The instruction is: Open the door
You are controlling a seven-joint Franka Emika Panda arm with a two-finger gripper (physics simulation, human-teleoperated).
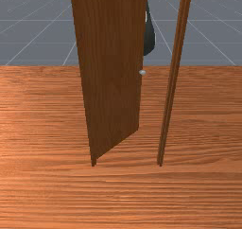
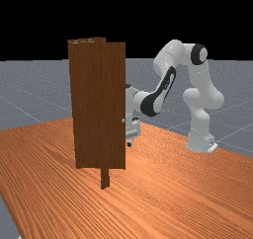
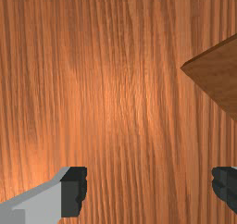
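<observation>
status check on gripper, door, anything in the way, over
Gripper open and empty. Door ajar, free edge swung away from the frame post. Possible snag: the gripper itself, near that free edge.

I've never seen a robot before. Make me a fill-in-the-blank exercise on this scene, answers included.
The tall brown wooden door stands partly ____.
In the far view, its small silvery round knob sits near the door's ____ edge.
The grey, black-tipped gripper holds ____ between its spread fingers.
The orange-brown table is made of ____.

Missing words: open; right; nothing; wood.
</observation>
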